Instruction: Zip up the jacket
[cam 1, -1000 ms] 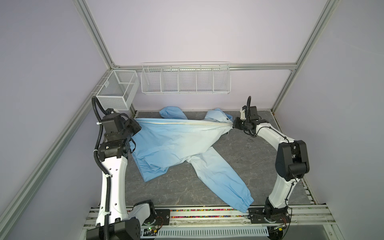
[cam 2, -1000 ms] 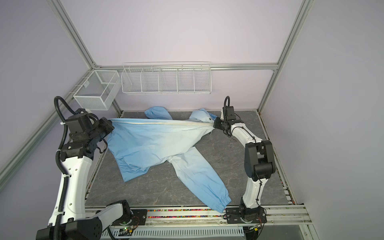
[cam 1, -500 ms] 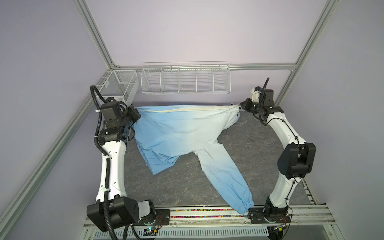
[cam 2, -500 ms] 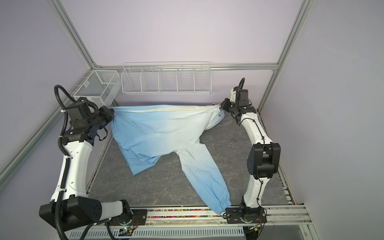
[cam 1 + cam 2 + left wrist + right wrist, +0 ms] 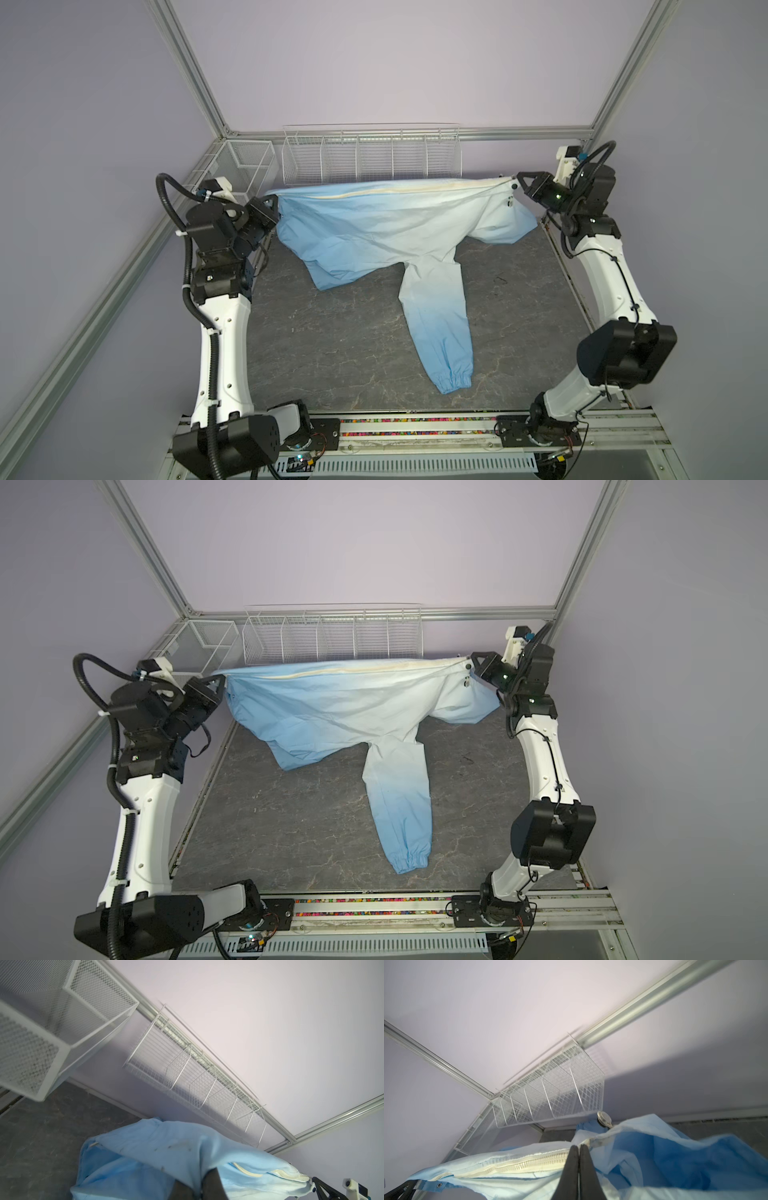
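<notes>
1. The right fingers (image 5: 572, 1169) are pressed fully together. They pinch the jacket (image 5: 374, 224) at one end of its cream zipper (image 5: 529, 1161), over the rear right corner of the desk (image 5: 353, 332).
2. The left fingers (image 5: 213, 1185) are closed just as tightly, with light-blue cloth caught between them at the other end of the zipper line. In both top views we see them over the rear left corner of the desk.
3. Between the two grips the zipper edge is drawn taut in a nearly straight line along the rear edge of the desk. It is lifted clear of the surface and runs just in front of the wire rack (image 5: 370, 158) on the back wall.
4. The body of the jacket hangs down from that line. Its lower folds rest on the rear half of the desk, left of the middle.
5. One sleeve (image 5: 436, 316) runs down toward the front edge. Its gathered cuff (image 5: 455, 380) lies flat near that edge, right of the middle.
6. A blue fold (image 5: 507, 226) drapes below the right fingers at the rear right corner.
7. In the right wrist view the zipper teeth seem meshed close to the fingers, though blur keeps us from judging the rest of its length.
8. A mesh bin (image 5: 249, 162) hangs at the rear left corner, apart from the jacket.
</notes>
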Tool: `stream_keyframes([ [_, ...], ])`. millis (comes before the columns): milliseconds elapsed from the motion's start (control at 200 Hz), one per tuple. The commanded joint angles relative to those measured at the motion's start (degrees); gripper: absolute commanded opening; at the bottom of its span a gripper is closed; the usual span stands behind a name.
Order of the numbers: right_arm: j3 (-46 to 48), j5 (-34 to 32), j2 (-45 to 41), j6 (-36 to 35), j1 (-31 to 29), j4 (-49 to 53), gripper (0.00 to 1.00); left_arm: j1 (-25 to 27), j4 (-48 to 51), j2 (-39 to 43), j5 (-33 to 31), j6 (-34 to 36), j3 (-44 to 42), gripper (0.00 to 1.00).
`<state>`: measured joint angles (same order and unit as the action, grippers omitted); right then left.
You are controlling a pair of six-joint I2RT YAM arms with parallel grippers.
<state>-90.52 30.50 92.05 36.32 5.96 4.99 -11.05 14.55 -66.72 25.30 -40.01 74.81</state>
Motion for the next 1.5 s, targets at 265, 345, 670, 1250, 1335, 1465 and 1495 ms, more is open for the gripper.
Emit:
stream_keyframes([
  [265, 27.22, -3.75, -14.36, -10.04, 2.43, 10.87, 0.07, -0.99, 21.3, 9.18, -2.92, 15.14, -16.94, 0.0],
  [345, 26.61, -4.62, -9.83, -9.55, 2.32, 12.79, 0.07, -1.0, 19.48, 5.79, -2.43, 15.45, -19.96, 0.0],
  [670, 28.03, -19.25, -9.97, -9.83, 3.44, 17.0, 0.8, -0.99, 23.53, 7.13, -17.27, 15.02, -18.59, 0.76],
  [1250, 26.67, -35.8, -26.26, -11.82, 3.34, 8.86, 0.91, -0.99, 9.22, 24.69, -28.82, 18.09, -20.23, 0.99],
  [1335, 33.7, -37.07, -31.05, -11.97, 3.31, -3.45, 0.88, -0.99, 1.65, 26.72, -29.57, 19.31, -25.21, 1.0],
  [1465, 36.35, -41.6, -31.02, -11.27, 3.37, -7.8, 0.88, -0.91, -14.7, 28.32, -28.26, 17.75, -34.86, 0.99],
  [1495, 37.11, -42.76, -30.24, -12.02, 3.31, -8.76, 0.88, -0.55, -19.56, 28.27, -29.57, 16.62, -38.09, 0.99],
])
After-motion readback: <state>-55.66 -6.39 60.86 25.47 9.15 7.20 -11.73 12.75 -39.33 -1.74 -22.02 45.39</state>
